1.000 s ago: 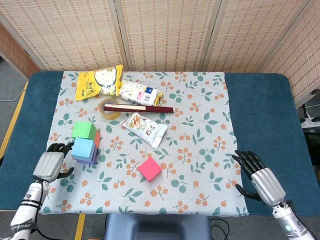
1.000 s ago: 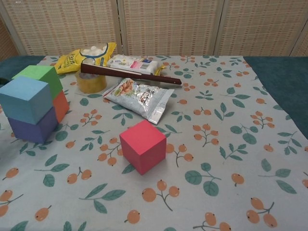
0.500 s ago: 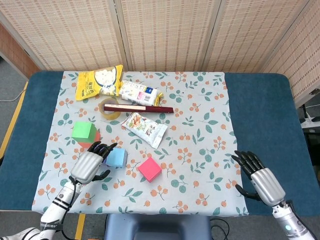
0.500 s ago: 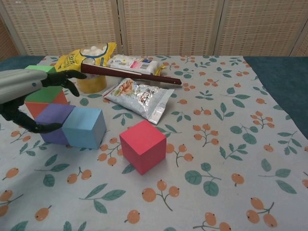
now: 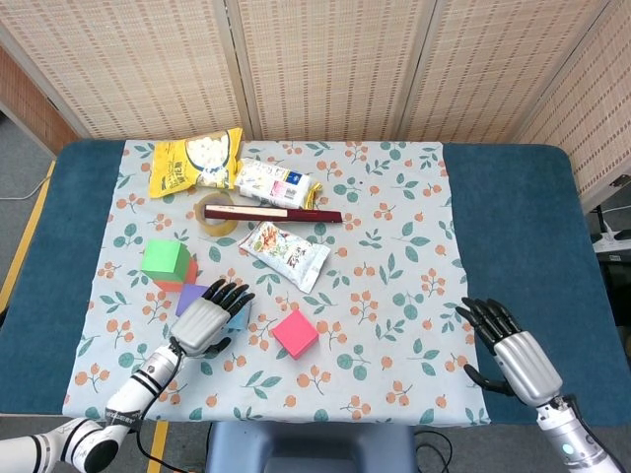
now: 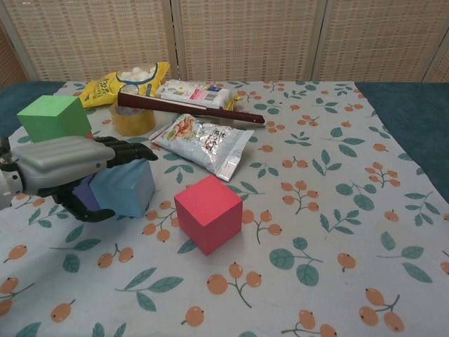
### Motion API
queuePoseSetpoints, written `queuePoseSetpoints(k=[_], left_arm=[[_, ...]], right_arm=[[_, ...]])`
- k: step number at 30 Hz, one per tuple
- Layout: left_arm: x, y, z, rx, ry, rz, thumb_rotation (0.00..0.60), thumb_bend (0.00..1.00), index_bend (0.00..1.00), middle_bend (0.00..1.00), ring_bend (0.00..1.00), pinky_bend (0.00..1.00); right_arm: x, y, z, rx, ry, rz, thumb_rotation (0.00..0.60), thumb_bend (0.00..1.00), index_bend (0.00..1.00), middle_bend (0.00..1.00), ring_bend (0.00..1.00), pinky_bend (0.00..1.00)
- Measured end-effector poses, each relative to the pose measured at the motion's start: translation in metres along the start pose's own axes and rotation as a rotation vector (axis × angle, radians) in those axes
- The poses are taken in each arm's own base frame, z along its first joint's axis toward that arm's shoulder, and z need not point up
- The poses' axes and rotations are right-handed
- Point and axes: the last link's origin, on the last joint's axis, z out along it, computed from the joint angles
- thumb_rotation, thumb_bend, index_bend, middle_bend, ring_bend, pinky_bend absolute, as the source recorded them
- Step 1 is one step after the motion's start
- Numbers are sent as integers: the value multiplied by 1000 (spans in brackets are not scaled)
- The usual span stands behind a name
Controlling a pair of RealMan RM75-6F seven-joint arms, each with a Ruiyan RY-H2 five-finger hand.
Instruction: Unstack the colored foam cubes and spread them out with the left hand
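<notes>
Left hand (image 6: 66, 165) low over the floral cloth (image 5: 394, 227) on the tabletop (image 5: 513, 217), palm down, dark fingers (image 6: 130, 149) draped across the top of the blue cube (image 6: 125, 188), thumb curled beneath at the near side; touching the cube, though whether truly gripping it cannot be told. In the head view the same hand (image 5: 205, 321) covering most of that blue cube (image 5: 238, 315). Purple cube (image 5: 189, 297) just behind and left of the hand, touching the blue one, both flat on the cloth. Green cube (image 5: 164, 260) further back and left, sitting atop an orange cube (image 5: 191, 268) of which only an edge shows. Pink cube (image 5: 295, 333) alone to the right of the blue one, near but apart; clear in the chest view as well (image 6: 208, 213).

Right hand (image 5: 513, 345) at the near right edge of the tabletop, fingers spread apart, holding nothing, well apart from every cube.

Toward the back: yellow snack bag (image 5: 195, 161), white packet (image 5: 276, 182), tape roll (image 5: 218, 212) with a dark stick (image 5: 273, 213) lying across it, and a silver nut pouch (image 5: 285, 252) just in front of the stick.
</notes>
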Motion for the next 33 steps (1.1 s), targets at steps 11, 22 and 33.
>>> queuePoseSetpoints(k=[11,22,33], left_arm=[[-7,-11,16,36,-13,16,600,332,2,145,186,0],[-6,-16,21,47,65,-27,600,449,354,641,593,167],[14,6,2,-67,176,-72,600,450,374,630,594,144]], right_arm=[[-1,0,0,-2,-9,-3,600,208,0,0,0,0],[-1,0,-1,0,-12,-9,600,208,0,0,0,0],[-2,0,0,-1,-12,-8,600,208,0,0,0,0]])
